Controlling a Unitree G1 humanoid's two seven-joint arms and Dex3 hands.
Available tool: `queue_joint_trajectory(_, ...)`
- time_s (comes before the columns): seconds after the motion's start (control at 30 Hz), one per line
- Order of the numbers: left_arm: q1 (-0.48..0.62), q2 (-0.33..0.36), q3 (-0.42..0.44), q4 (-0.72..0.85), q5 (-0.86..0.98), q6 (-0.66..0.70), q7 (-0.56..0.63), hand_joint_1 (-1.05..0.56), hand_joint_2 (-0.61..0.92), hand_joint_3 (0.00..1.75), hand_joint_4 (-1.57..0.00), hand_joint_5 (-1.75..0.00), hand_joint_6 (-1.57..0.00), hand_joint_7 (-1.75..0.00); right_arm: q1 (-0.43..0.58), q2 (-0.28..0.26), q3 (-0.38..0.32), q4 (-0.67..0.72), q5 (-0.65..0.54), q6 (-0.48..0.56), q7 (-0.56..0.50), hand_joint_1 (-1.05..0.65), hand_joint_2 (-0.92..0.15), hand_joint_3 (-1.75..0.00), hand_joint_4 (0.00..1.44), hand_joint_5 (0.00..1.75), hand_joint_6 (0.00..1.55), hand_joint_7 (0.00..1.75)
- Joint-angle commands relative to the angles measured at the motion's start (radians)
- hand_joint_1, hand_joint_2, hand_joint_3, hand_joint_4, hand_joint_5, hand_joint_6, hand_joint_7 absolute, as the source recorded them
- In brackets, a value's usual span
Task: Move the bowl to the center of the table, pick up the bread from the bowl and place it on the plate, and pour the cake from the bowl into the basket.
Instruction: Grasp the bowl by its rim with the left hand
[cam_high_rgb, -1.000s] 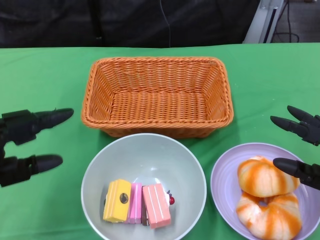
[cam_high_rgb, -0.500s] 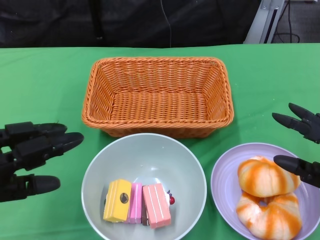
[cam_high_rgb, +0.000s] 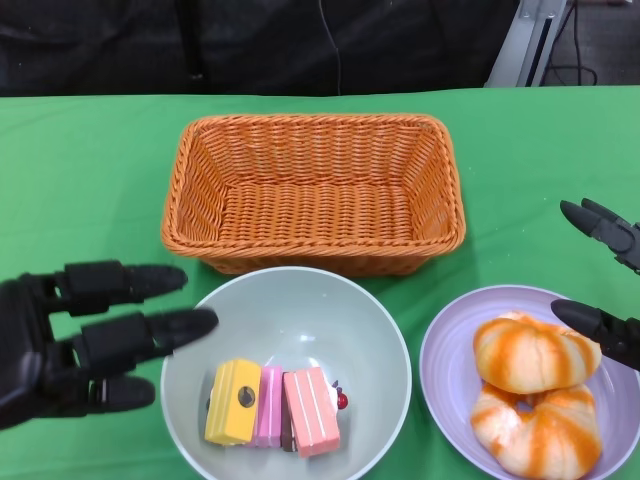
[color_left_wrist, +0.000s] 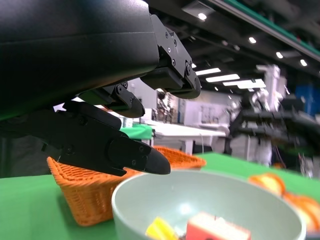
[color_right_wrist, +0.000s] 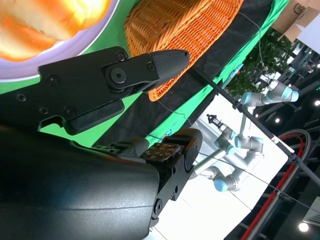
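Observation:
A pale grey bowl (cam_high_rgb: 290, 300) sits at the table's front centre, holding yellow and pink cake pieces (cam_high_rgb: 270, 403). My left hand (cam_high_rgb: 85, 335) is beside the bowl's left rim with its fingers spread, holding nothing. In the left wrist view its fingers (color_left_wrist: 107, 145) reach toward the bowl (color_left_wrist: 200, 197). Two orange-striped bread rolls (cam_high_rgb: 535, 390) lie on the purple plate (cam_high_rgb: 445, 360) at the front right. My right hand (cam_high_rgb: 605, 280) hovers spread at the plate's right edge, empty. The orange wicker basket (cam_high_rgb: 315, 190) stands empty behind the bowl.
Green cloth covers the table (cam_high_rgb: 90, 170), with bare areas on both sides of the basket. Beyond the far edge hangs dark fabric. The right wrist view shows the basket (color_right_wrist: 185, 30), the plate rim and other robot arms in the room behind.
My left hand has moved right and forward to the bowl's left rim, its fingers now slightly wider apart. My right hand has drifted slightly right. Bowl, plate and basket have stayed put.

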Motion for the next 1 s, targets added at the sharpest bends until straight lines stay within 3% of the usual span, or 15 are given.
queue_joint_trajectory(0.03, 0.0, 0.134, -0.206, -0.021, 0.11, 0.138, 0.238, -0.37, 0.92, 0.08, -0.65, -0.02, -0.56, -0.03, 0.008, -0.006, -0.021, -0.016, 0.041, 0.017, 0.032, -0.69, -0.92, -0.18, 0.45, 0.14, 0.44, 0.0)
queue_joint_trajectory(0.2, -0.063, 0.233, -0.477, 0.029, 0.17, 0.281, 0.453, -0.37, 0.92, 0.06, -0.67, -0.02, -0.62, -0.04, 0.015, 0.0, -0.031, -0.024, 0.066, 0.029, 0.065, -0.67, -0.92, -0.17, 0.47, 0.15, 0.46, 0.01)
queue_joint_trajectory(0.4, -0.132, 0.293, -0.658, 0.054, 0.153, 0.36, 0.528, -0.37, 0.92, 0.12, -0.69, -0.02, -0.65, -0.03, 0.019, 0.013, -0.044, -0.033, 0.088, 0.033, 0.102, -0.65, -0.92, -0.15, 0.48, 0.15, 0.46, 0.01)
queue_joint_trajectory(0.7, -0.191, 0.319, -0.804, 0.061, 0.138, 0.45, 0.604, -0.37, 0.92, 0.1, -0.71, -0.03, -0.69, -0.03, 0.014, 0.02, -0.052, -0.017, 0.074, 0.022, 0.101, -0.66, -0.92, -0.15, 0.49, 0.15, 0.47, 0.01)
queue_joint_trajectory(1.0, -0.208, 0.317, -0.872, 0.047, 0.109, 0.488, 0.612, -0.37, 0.92, 0.14, -0.73, -0.03, -0.7, -0.02, 0.017, 0.024, -0.056, -0.027, 0.058, 0.028, 0.091, -0.63, -0.92, -0.14, 0.48, 0.14, 0.47, 0.01)
